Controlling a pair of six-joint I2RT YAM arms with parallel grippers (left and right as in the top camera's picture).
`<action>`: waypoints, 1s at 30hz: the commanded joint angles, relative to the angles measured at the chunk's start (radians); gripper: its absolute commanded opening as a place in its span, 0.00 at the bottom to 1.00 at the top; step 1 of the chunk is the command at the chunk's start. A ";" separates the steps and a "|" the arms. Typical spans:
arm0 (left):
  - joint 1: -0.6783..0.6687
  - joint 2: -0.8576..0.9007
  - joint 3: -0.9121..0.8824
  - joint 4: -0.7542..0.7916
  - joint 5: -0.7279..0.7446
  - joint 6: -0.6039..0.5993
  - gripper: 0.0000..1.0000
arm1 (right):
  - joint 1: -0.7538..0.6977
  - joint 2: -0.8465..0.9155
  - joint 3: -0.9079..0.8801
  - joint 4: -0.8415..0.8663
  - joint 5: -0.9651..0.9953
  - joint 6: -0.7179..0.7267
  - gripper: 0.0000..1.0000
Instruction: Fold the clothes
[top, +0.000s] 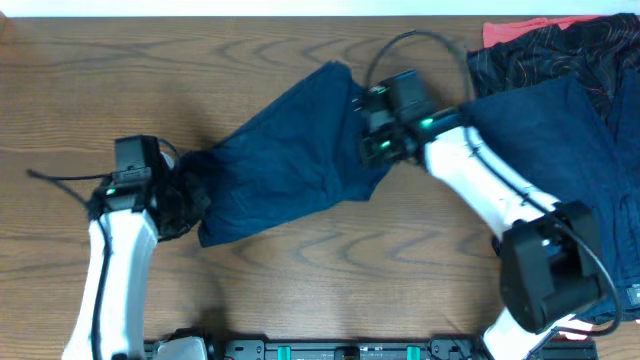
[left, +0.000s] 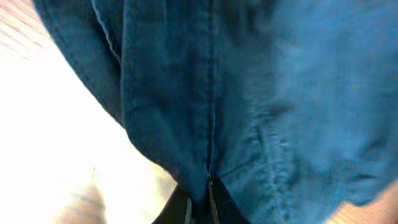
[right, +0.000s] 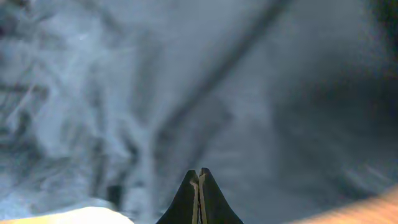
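Now the navy shorts (top: 290, 160) hang stretched btw both pincers above the table (top: 200, 60). The left pincer (left: 208, 186) is clamped on the shorts at a seam, and the cloth spreads away in front of it. The right pincer (right: 199, 177) has its fingers together w/ cloth all around the tip; if cloth is nipped inside, I cannot tell. To the right of the right pincer lie other clothes: more navy cloth (top: 560, 130), a black piece (top: 560, 50) w/ red marks, a coral one (top: 520, 30).
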 joint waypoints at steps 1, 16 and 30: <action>0.000 -0.085 0.052 -0.045 0.003 0.021 0.06 | 0.089 0.052 -0.008 0.001 -0.044 -0.029 0.01; -0.002 -0.275 0.122 -0.042 0.103 0.017 0.06 | 0.468 0.303 -0.008 0.267 -0.200 0.010 0.01; -0.097 -0.233 0.121 -0.062 0.197 0.018 0.06 | 0.254 0.149 0.195 -0.106 0.130 0.036 0.11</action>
